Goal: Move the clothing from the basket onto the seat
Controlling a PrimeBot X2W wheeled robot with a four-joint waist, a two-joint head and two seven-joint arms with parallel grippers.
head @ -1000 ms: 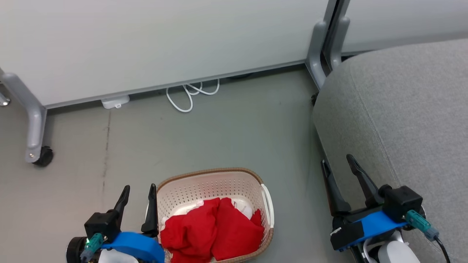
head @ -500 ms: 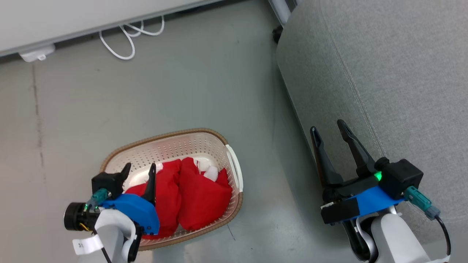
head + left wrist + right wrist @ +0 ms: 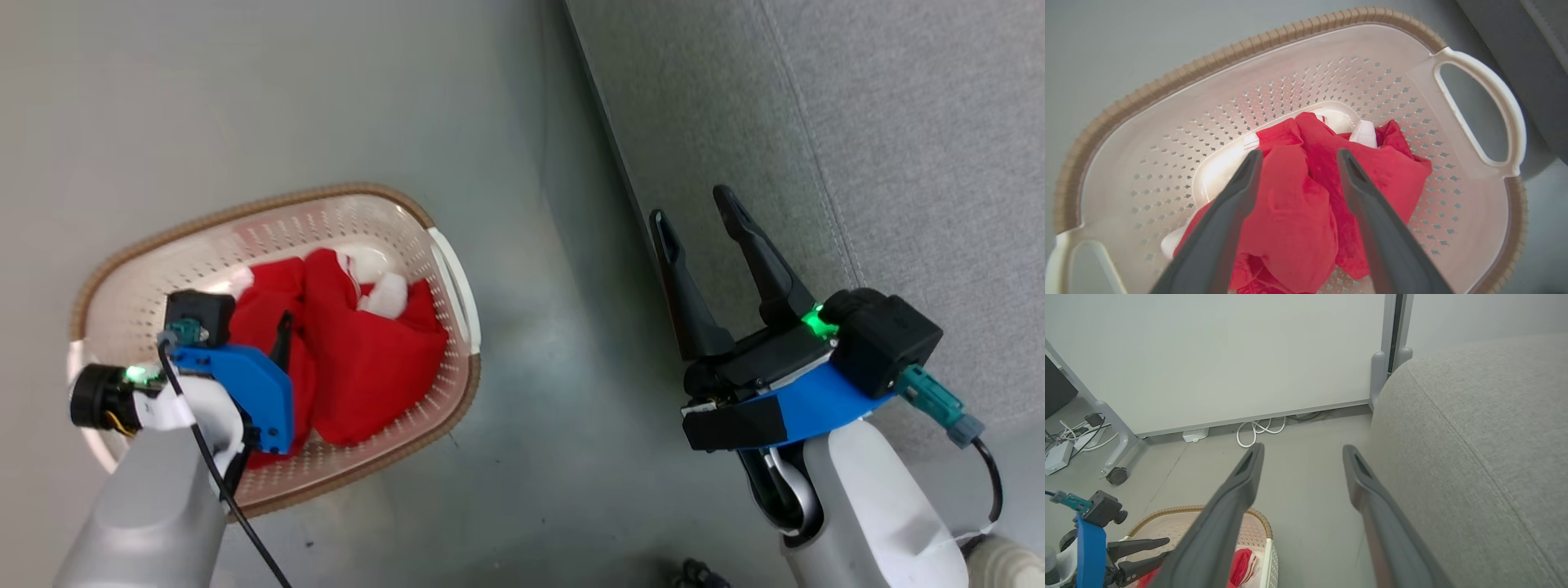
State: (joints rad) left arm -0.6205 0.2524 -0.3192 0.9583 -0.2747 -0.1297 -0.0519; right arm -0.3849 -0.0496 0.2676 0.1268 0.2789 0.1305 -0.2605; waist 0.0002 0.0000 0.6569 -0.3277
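Left tool (image 3: 1298, 153) spread wide, empty, poised over red clothing (image 3: 1290, 212) heaped in basket (image 3: 1331, 73) on floor beside seat (image 3: 898, 122). Right tool (image 3: 691, 204) likewise spread, empty, at seat edge. Probably soft, light, floppy; best pinched at raised middle fold.

This looks like a lab or test room with a few homely props, not a real home: plain white partition panels (image 3: 1229, 355) stand on grey metal legs (image 3: 1116, 421) with a castor (image 3: 1117, 476), over a bare, smooth grey floor (image 3: 1306, 490). A white cable (image 3: 1259, 430) lies looped at the panels' foot, and at the far left sit what seem to be power adapters (image 3: 1056, 456), too small to be sure. The only domestic touches are a grey upholstered seat (image 3: 1474, 437) and a plastic laundry basket (image 3: 1180, 134).
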